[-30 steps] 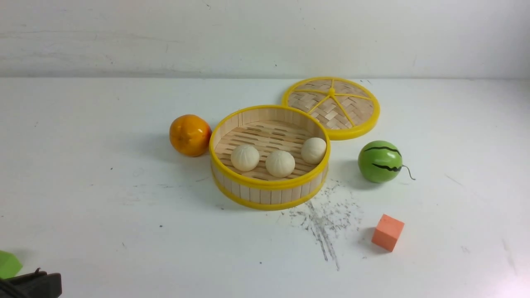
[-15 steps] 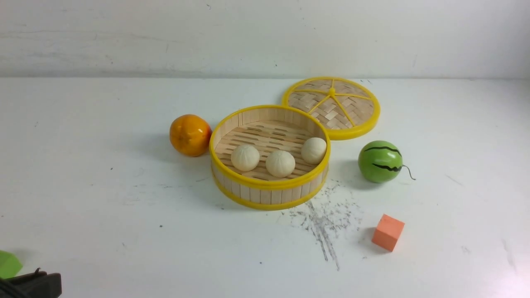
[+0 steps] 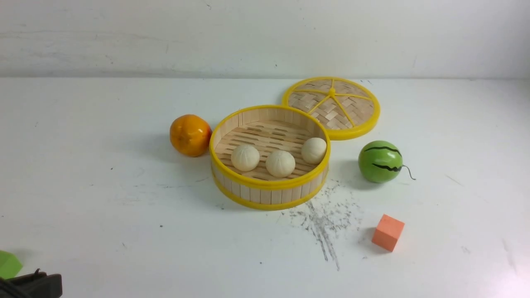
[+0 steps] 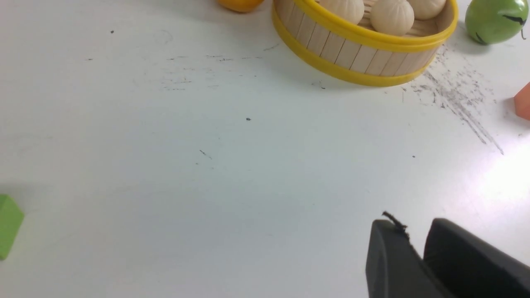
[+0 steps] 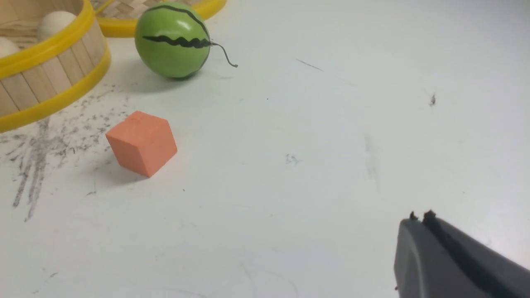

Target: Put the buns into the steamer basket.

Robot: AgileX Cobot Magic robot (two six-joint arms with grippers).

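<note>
Three cream-white pleated buns point(image 3: 245, 157) point(image 3: 280, 163) point(image 3: 314, 150) lie side by side on the slatted floor of the steamer basket point(image 3: 269, 185), which stands mid-table. In the left wrist view the basket point(image 4: 356, 56) is far ahead of my left gripper point(image 4: 416, 231), whose jaws are a little apart with only bare table between them. In the front view, only a dark corner of the left gripper point(image 3: 33, 283) shows at the bottom left. My right gripper point(image 5: 421, 218) is shut and empty over bare table, well away from the basket point(image 5: 49, 78).
An orange point(image 3: 190, 135) touches the basket's left side. A woven lid point(image 3: 331, 106) lies behind it at the right. A green watermelon ball point(image 3: 380, 161) and an orange cube point(image 3: 388, 232) sit to the right. A green block point(image 3: 8, 263) lies by the left gripper.
The left gripper has stayed still at the bottom left corner of the front view. The buns, the basket and everything else stay put.
</note>
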